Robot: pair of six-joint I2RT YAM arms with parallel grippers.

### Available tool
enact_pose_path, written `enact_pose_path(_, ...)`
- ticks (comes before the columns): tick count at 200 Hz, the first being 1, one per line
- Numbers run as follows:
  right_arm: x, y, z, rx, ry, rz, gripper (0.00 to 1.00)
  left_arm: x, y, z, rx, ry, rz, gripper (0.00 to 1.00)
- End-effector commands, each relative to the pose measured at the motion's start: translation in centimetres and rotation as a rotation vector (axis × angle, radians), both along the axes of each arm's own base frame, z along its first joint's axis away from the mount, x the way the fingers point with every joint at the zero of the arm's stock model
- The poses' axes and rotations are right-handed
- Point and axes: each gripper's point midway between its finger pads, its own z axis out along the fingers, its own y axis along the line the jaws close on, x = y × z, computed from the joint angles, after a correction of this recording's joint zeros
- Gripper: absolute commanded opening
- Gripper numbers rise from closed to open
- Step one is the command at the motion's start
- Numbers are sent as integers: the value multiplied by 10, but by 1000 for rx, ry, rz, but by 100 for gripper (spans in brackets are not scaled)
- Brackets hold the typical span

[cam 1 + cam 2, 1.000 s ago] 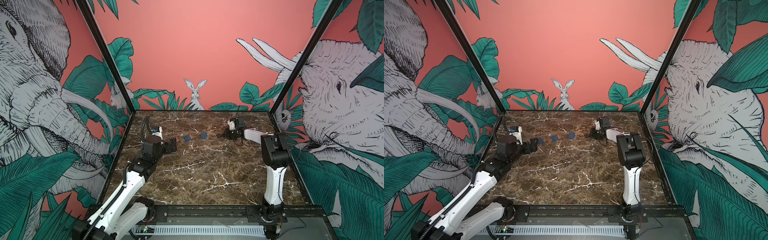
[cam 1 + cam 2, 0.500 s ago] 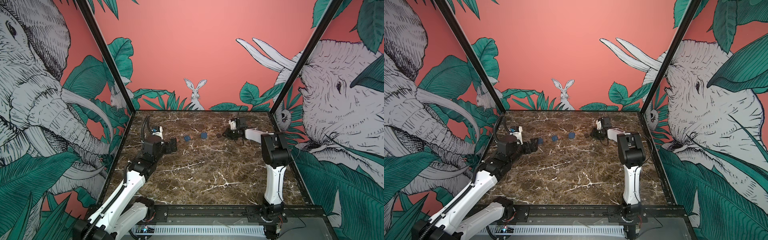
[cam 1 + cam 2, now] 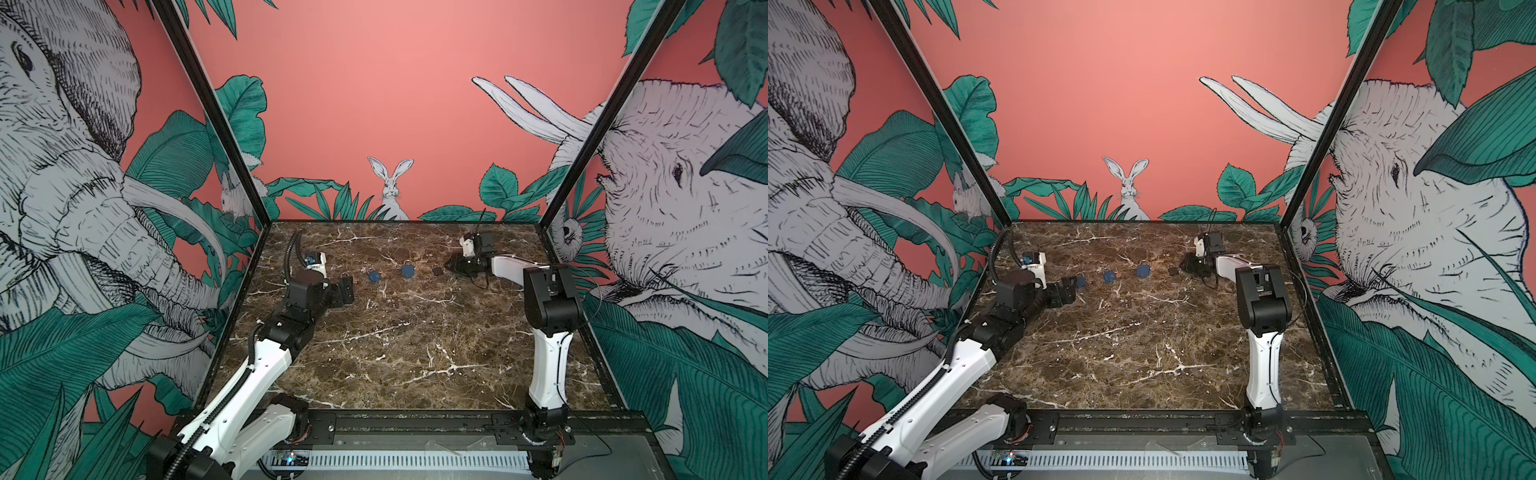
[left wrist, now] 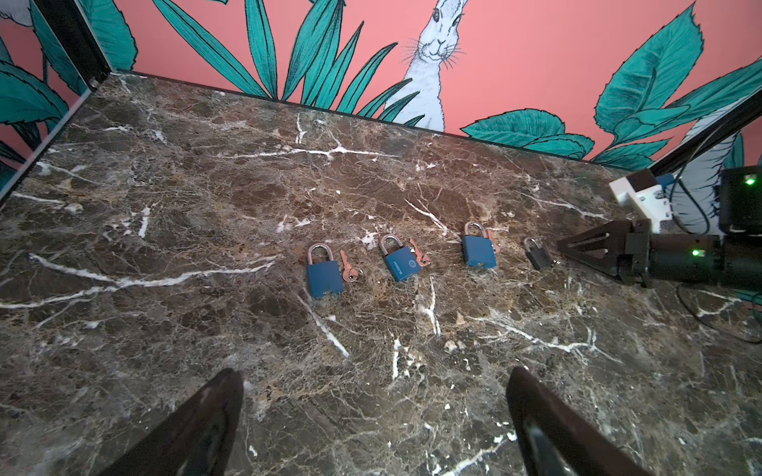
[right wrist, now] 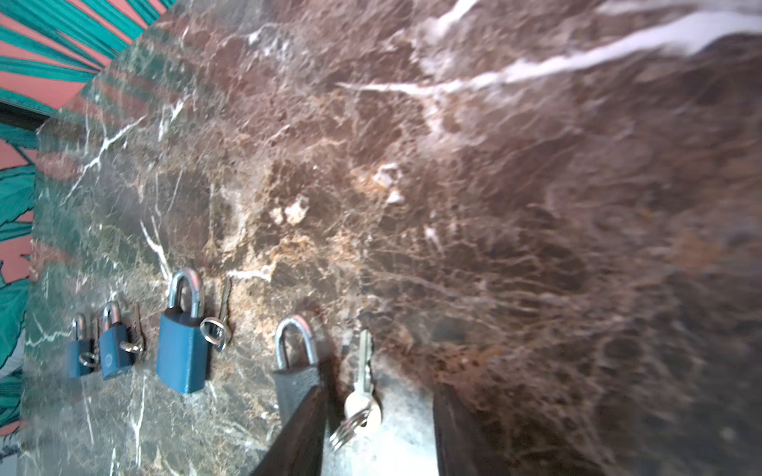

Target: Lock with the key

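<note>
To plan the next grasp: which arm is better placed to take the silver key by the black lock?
Right. The right fingers straddle the key beside the black lock; the left fingers hover far off.

4 padlocks lie flat in a row across the far worktop [image 3: 415, 340], shackles toward 12 o'clock. From 9 to 3 o'clock: end blue padlock [image 4: 325, 278], middle blue padlock [image 4: 400, 263], third blue padlock [image 4: 478, 251], smaller dark padlock [image 4: 538, 255]. Each blue one has a coppery key [image 4: 347, 270] at its 3 o'clock side; a ringed silver key [image 5: 363, 383] lies at the dark one's.
</note>
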Motion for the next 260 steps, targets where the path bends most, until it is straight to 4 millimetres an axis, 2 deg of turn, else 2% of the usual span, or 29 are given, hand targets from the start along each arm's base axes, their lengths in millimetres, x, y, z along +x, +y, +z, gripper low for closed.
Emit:
enact_pose_path(1, 4, -12, -3, -56, 11, 3, 47, 6, 9, 17, 64, -35, 24, 99)
enact_pose_path(12, 7, -16, 3, -71, 2, 7, 51, 8, 13, 20, 102, -31, 37, 99)
enact_pose_path(16, 8, -18, 6, -77, -2, 9, 56, 9, 15, 20, 117, -27, 43, 99)
enact_pose_path(51, 18, -35, 37, -139, -74, 23, 76, 24, 24, 29, 232, -6, 73, 99)
enact_pose_path(54, 19, -36, 41, -144, -85, 26, 83, 25, 25, 31, 239, -5, 80, 99)
enact_pose_path(57, 20, -37, 44, -150, -95, 27, 96, 27, 25, 33, 243, -6, 84, 99)
enact_pose_path(60, 21, -39, 48, -154, -104, 27, 98, 29, 25, 33, 251, -3, 83, 99)
enact_pose_path(88, 35, -54, 98, -195, -228, 8, 99, 52, 26, 44, 307, 5, 114, 99)
enact_pose_path(116, 44, -70, 162, -294, -389, -33, 99, 76, 24, 53, 349, 18, 128, 99)
enact_pose_path(138, 44, -84, 211, -385, -512, -63, 99, 94, 19, 60, 375, 15, 127, 99)
enact_pose_path(153, 40, -97, 240, -439, -578, -123, 99, 104, 20, 66, 373, 9, 154, 99)
enact_pose_path(169, 30, -111, 261, -471, -643, -202, 99, 112, 22, 71, 371, -22, 181, 99)
enact_pose_path(187, 8, -126, 290, -475, -728, -308, 99, 117, 27, 76, 397, -70, 211, 99)
enact_pose_path(191, 5, -129, 286, -474, -724, -329, 99, 117, 28, 77, 403, -77, 212, 99)
enact_pose_path(194, -4, -131, 298, -465, -753, -349, 99, 118, 29, 78, 411, -81, 211, 99)
enact_pose_path(205, -21, -135, 304, -461, -796, -376, 99, 119, 27, 77, 441, -87, 182, 99)
enact_pose_path(209, -28, -136, 292, -462, -784, -374, 99, 120, 26, 76, 451, -89, 174, 99)
enact_pose_path(226, -51, -133, 282, -449, -832, -353, 99, 122, 30, 71, 511, -78, 174, 99)
enact_pose_path(241, -70, -131, 257, -463, -835, -312, 99, 121, 40, 64, 530, -38, 230, 99)
enact_pose_path(260, -89, -130, 223, -478, -770, -267, 99, 120, 35, 54, 533, -62, 183, 99)
